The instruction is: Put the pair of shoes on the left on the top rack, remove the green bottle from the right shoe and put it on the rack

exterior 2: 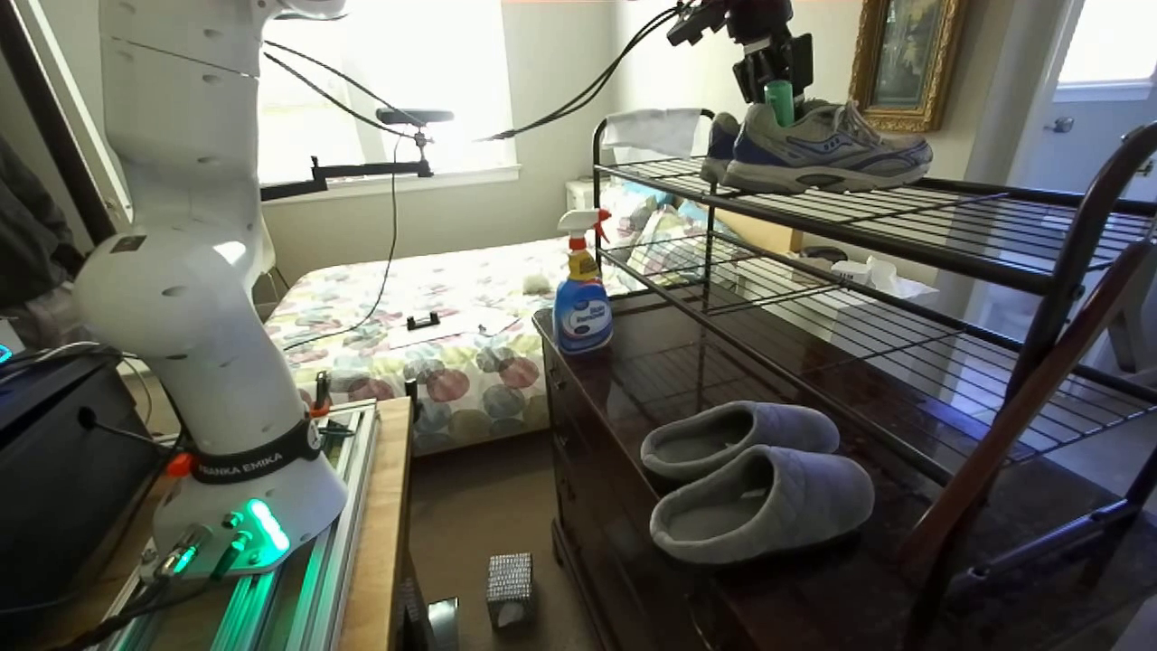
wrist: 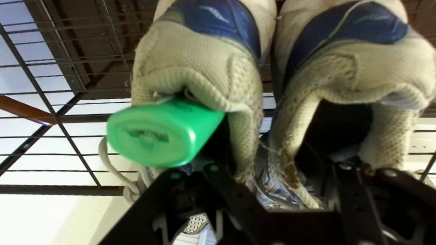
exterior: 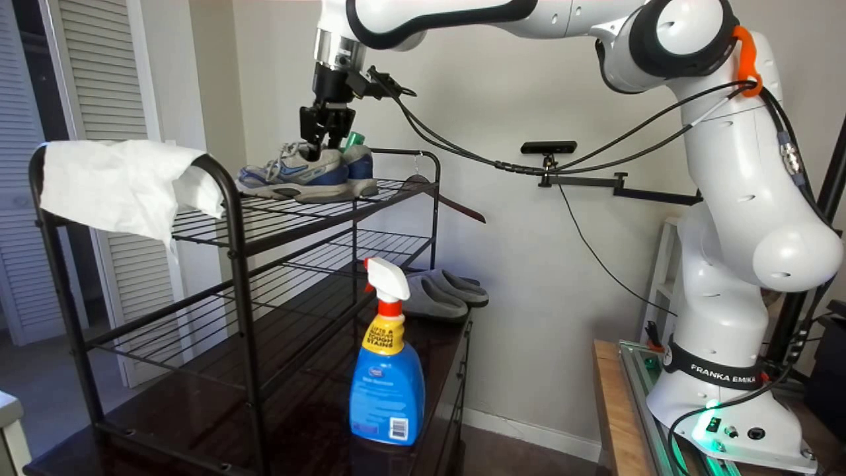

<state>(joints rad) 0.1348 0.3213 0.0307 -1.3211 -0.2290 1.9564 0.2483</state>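
Note:
The pair of shoes, grey-white mesh with blue heels, stands side by side on the top rack point(exterior: 284, 221). One shoe point(exterior: 297, 175) is nearer in an exterior view; the other point(exterior 2: 832, 158) holds the green bottle point(exterior 2: 779, 101) in its opening. In the wrist view the bottle point(wrist: 160, 134) leans out of the left shoe point(wrist: 190, 51), base toward the camera. The right shoe point(wrist: 357, 61) has an empty-looking opening. My gripper point(exterior: 324, 147) points down at the openings. In the wrist view its fingers point(wrist: 277, 170) are apart, straddling both shoes' inner walls; the fingertips are hidden.
A white cloth point(exterior: 119, 188) hangs over the rack's end rail. A blue spray bottle point(exterior: 386, 393) and grey slippers point(exterior 2: 759, 488) stand on the dark dresser point(exterior 2: 624, 398) below. A brown hanger point(exterior 2: 1039, 398) hangs at the rack's other end. A lower wire shelf point(exterior 2: 868, 316) lies beneath.

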